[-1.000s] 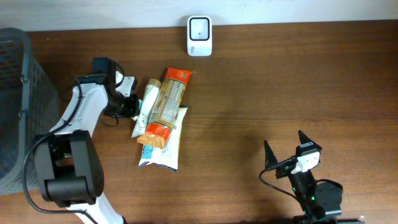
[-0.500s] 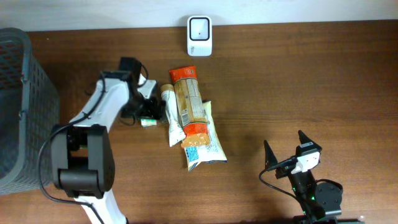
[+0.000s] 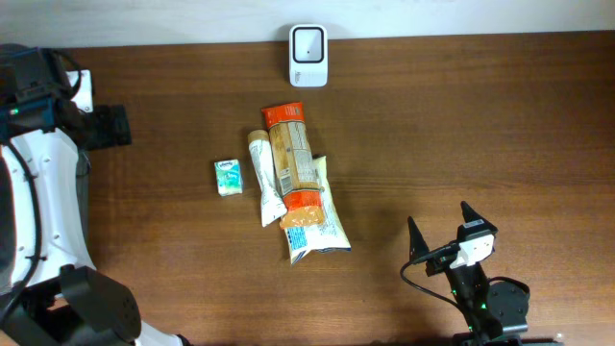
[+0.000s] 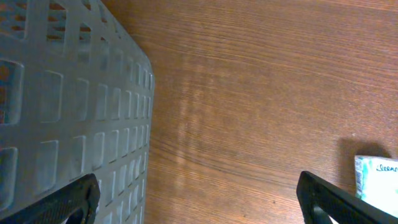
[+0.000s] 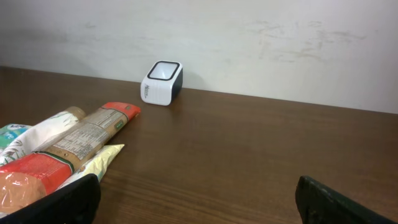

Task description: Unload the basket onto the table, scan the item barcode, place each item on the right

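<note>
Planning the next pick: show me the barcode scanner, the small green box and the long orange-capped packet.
barcode scanner (image 3: 308, 43), overhead view, centre of its window.
small green box (image 3: 228, 177), overhead view, middle of its top face.
long orange-capped packet (image 3: 292, 159), overhead view, middle of its printed panel.

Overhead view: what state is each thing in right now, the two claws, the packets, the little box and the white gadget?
Left gripper: open, empty, next to the basket.
Right gripper: open, empty.
Scanner: upright at the table's far edge, apart from the items.
Small box: lying flat, on its own.
Orange-ended packet: lying on top of the pile.
White tube: lying against that packet.
Pouch: lying partly under that packet.
</note>
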### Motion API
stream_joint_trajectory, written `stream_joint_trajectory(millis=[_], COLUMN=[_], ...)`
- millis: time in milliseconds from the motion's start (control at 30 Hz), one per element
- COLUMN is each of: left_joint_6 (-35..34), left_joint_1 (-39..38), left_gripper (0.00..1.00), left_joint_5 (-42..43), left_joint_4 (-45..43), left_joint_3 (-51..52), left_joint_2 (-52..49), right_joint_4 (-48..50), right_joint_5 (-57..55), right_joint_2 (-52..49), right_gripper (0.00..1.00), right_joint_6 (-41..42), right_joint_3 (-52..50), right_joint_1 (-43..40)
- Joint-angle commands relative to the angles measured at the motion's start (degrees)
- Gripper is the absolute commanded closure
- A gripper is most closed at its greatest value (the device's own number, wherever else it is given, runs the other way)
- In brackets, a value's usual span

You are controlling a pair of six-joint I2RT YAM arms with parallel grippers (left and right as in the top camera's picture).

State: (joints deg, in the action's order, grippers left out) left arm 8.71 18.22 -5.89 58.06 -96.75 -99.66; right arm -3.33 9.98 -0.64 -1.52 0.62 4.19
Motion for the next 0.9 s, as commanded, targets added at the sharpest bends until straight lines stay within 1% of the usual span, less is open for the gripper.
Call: stream_joint_trajectory(millis=[0,100,867], left_joint_6=[1.2,1.2,1.2], left_joint_1=[1.6,1.6,1.6], left_gripper=[0.01,0.01,0.01], left_joint_5=[2.1,5.1,5.1], left_joint_4=[0.2,0.1,0.1], left_joint_3=[-0.3,-0.3,-0.3], left_joint_2=[-0.1,-0.1,-0.1], right_joint_4=[-0.3,-0.3,-0.3], right_joint_5=[-0.3,-0.3,-0.3], right_joint_2=[0.3,0.3,0.3], right_gripper=[0.01,0.01,0.01], right_joint_6=[0.3,0.3,0.3], right_joint_3=[-0.3,-0.3,-0.3], right_joint_1=[0.3,0.3,0.3])
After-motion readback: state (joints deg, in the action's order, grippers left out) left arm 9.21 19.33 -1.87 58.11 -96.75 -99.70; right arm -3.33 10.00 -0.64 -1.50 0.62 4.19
